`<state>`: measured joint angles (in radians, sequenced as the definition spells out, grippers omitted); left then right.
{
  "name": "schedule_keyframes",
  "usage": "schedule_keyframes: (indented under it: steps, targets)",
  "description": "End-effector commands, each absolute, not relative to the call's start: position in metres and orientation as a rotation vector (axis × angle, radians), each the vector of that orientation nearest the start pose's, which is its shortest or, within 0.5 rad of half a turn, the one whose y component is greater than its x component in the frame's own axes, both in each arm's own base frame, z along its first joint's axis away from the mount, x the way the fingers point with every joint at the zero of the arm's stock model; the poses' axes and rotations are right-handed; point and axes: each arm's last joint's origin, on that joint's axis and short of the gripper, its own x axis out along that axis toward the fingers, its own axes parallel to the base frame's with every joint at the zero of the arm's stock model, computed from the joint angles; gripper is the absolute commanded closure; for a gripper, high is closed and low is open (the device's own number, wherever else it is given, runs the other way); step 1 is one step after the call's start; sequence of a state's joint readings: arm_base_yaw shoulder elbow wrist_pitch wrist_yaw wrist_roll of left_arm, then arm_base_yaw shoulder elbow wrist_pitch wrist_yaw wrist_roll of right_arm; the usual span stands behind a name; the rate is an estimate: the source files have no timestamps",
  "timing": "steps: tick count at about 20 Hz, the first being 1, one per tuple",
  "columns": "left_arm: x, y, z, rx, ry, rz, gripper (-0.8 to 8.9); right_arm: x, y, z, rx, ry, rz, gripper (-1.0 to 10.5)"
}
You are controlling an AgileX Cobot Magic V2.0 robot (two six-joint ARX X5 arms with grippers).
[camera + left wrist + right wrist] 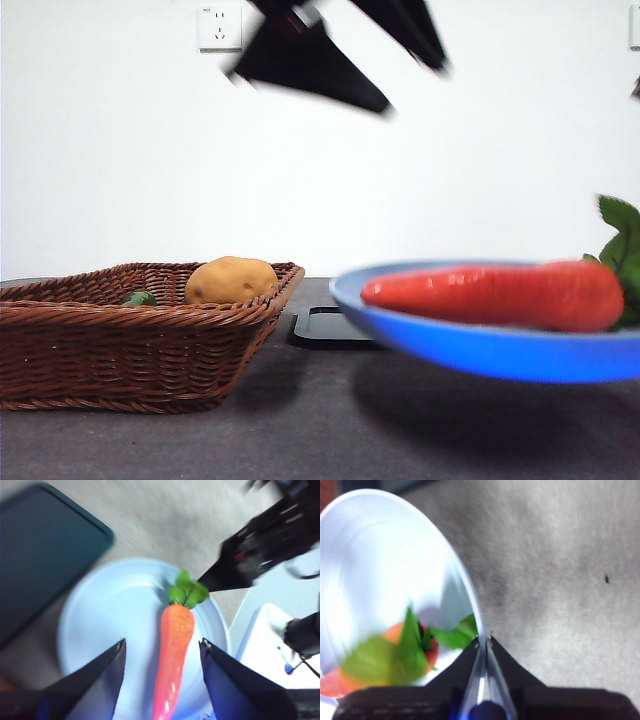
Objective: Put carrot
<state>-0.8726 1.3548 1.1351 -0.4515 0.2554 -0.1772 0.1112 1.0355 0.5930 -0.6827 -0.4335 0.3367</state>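
The orange-red carrot (pixel 495 296) lies on its side on a blue plate (pixel 480 355), its green leaves (pixel 622 240) at the right end. The plate hangs a little above the dark table, casting a shadow below it. My right gripper (pixel 484 640) is shut on the plate's rim (pixel 470 595) beside the carrot's leaves (pixel 405 650). My left gripper (pixel 163 641) is open over the carrot (pixel 175 650), one jaw on each side and not touching it. In the front view its black jaws (pixel 412 88) hang high above the plate.
A brown wicker basket (pixel 120 350) stands at the left, holding a yellow-brown potato (pixel 231 280) and something green (pixel 140 298). A flat black tray (pixel 330 328) lies behind, between basket and plate. A white wall with a socket (pixel 220 27) closes the back.
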Motion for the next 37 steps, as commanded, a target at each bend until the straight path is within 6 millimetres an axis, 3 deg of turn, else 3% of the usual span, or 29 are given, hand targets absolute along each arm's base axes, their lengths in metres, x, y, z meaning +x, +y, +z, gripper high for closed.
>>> schedule_keyframes:
  steps: [1, 4, 9, 14, 18, 22, 26, 29, 33, 37]
  targets:
    - [0.167, -0.205, 0.333, 0.060, 0.703, -0.989, 5.53, 0.192, 0.034, 0.201, 0.457, 1.186, 0.311, 9.4]
    - [0.143, -0.170, 0.360, 0.065, 0.612, -0.908, 5.54, 0.225, 0.038, 0.203, 0.452, 1.172, 0.315, 9.4]
    - [0.108, -0.124, 0.386, 0.051, 0.488, -0.794, 5.55, 0.290, 0.043, 0.206, 0.411, 1.156, 0.279, 9.4]
    - [0.095, -0.108, 0.393, 0.036, 0.450, -0.782, 5.55, 0.351, 0.048, 0.201, 0.415, 1.153, 0.274, 9.4]
    - [0.095, -0.108, 0.392, 0.038, 0.453, -0.782, 5.55, 0.378, 0.049, 0.184, 0.423, 1.180, 0.263, 9.4]
    - [0.096, -0.109, 0.394, 0.032, 0.440, -0.783, 5.55, 0.384, 0.045, 0.173, 0.428, 1.194, 0.249, 9.3]
    - [0.096, -0.110, 0.393, 0.032, 0.439, -0.783, 5.55, 0.385, 0.043, 0.172, 0.432, 1.190, 0.246, 7.4]
    - [0.098, -0.109, 0.396, 0.033, 0.400, -0.722, 5.55, 0.382, 0.041, 0.175, 0.439, 1.202, 0.249, 7.4]
    - [0.110, -0.115, 0.403, 0.097, 0.272, -0.598, 5.55, 0.364, 0.038, 0.198, 0.379, 1.243, 0.280, 7.4]
    - [0.135, -0.135, 0.402, 0.194, 0.180, -0.459, 5.57, 0.336, 0.037, 0.238, 0.340, 1.242, 0.297, 7.5]
